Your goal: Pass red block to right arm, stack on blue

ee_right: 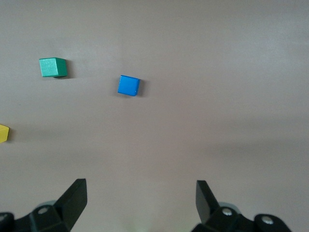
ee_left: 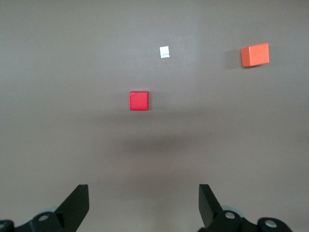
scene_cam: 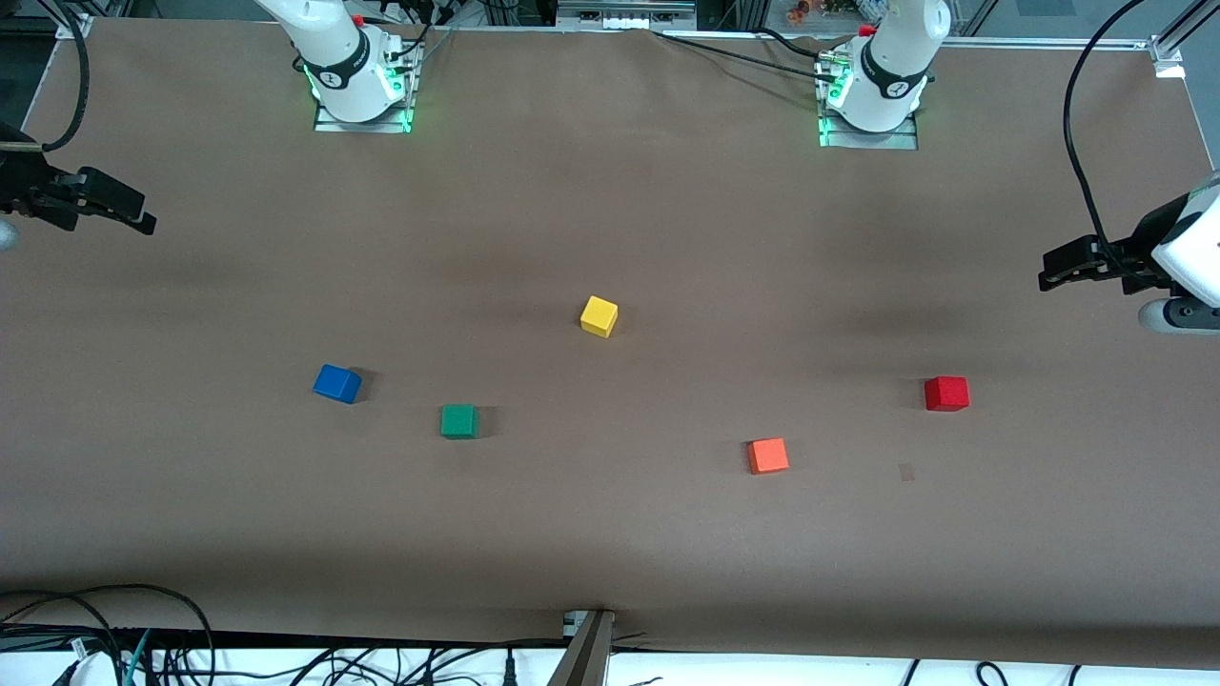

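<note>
The red block [scene_cam: 946, 393] sits on the brown table toward the left arm's end; it also shows in the left wrist view [ee_left: 139, 100]. The blue block [scene_cam: 336, 383] sits toward the right arm's end and shows in the right wrist view [ee_right: 129, 85]. My left gripper [scene_cam: 1048, 272] hangs open and empty over the table's edge at its own end, well apart from the red block; its fingers frame bare table [ee_left: 144, 193]. My right gripper [scene_cam: 143, 217], all black, hangs open and empty over the table's edge at its own end, well apart from the blue block [ee_right: 141, 191].
A green cube [scene_cam: 458, 420] lies beside the blue block, slightly nearer the front camera. An orange cube [scene_cam: 767, 455] lies beside the red block, nearer the front camera. A yellow cube [scene_cam: 599, 315] sits mid-table. A small paper patch [scene_cam: 906, 472] lies flat near the red block.
</note>
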You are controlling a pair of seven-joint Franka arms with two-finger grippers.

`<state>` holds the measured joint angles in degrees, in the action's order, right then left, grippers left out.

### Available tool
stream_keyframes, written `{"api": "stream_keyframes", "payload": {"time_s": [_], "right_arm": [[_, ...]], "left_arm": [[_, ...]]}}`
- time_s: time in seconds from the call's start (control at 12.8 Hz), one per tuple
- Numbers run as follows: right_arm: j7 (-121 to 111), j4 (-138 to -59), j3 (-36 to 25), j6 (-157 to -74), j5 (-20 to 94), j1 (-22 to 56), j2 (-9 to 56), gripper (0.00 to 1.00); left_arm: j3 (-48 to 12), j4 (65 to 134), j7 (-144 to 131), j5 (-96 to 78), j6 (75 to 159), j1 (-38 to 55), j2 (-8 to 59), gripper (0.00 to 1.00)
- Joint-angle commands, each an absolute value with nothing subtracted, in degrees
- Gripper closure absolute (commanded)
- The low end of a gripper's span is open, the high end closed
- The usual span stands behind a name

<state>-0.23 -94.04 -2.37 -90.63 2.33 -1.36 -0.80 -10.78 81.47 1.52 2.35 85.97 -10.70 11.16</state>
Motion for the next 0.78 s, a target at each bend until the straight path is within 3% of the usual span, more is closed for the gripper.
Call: {"api": "stream_keyframes", "payload": {"time_s": [0.0, 0.7], "right_arm": [[-0.53, -93.60, -2.46, -89.91, 2.64, -1.41, -1.05, 0.00], [-0.53, -93.52, -2.46, -90.00, 2.64, -1.32, -1.05, 0.00]], "left_arm": [[-11.16, 80.68, 2.37, 1.06, 84.90, -11.34, 10.90, 0.00], [-11.07, 79.98, 2.20, 1.05, 84.29, -11.07, 11.34, 0.00]]}}
